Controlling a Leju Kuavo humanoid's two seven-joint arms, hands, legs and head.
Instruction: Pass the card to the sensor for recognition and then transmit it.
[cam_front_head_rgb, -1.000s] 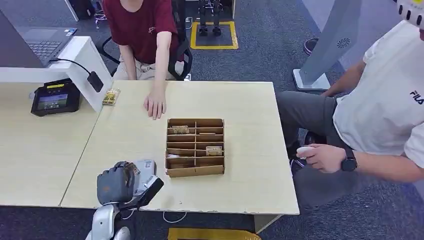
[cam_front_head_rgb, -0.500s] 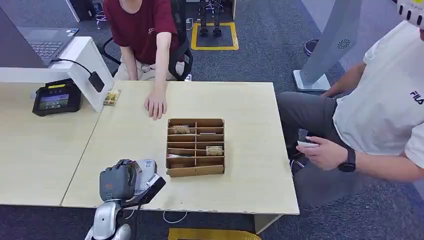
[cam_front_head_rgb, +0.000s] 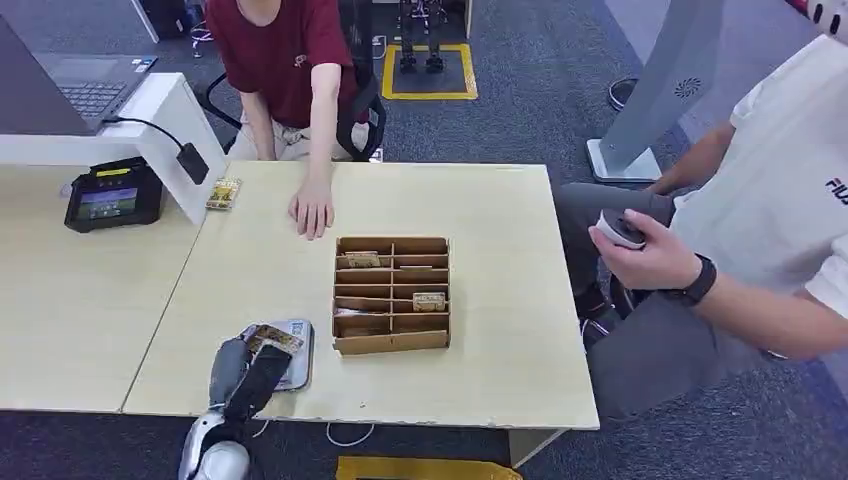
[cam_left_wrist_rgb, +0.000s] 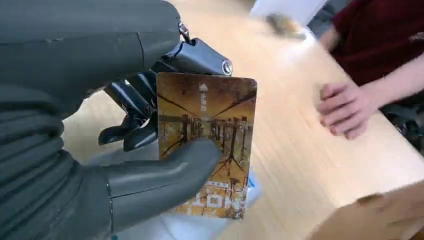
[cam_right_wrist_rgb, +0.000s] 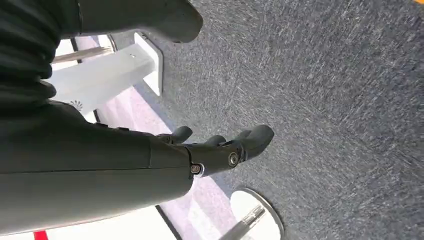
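Left hand (cam_left_wrist_rgb: 125, 165): thumb and dark fingers pinch the brown printed plastic card (cam_left_wrist_rgb: 207, 145), face outward, likely so the sensor can read it.
Card location: lifted above the pale wooden bench (cam_front_head_rgb: 480, 200), near its front edge.
Sensor: black card reader with screen (cam_front_head_rgb: 112, 193), far left, well apart.
Right hand (cam_right_wrist_rgb: 220, 150): hangs over the carpet, fingers loosely apart, holding nothing.

Organizer (cam_front_head_rgb: 391, 295) right of held card (cam_front_head_rgb: 272, 340)

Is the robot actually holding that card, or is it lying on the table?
Holding it: the left hand pinches the card between thumb and fingers, lifted off the table.
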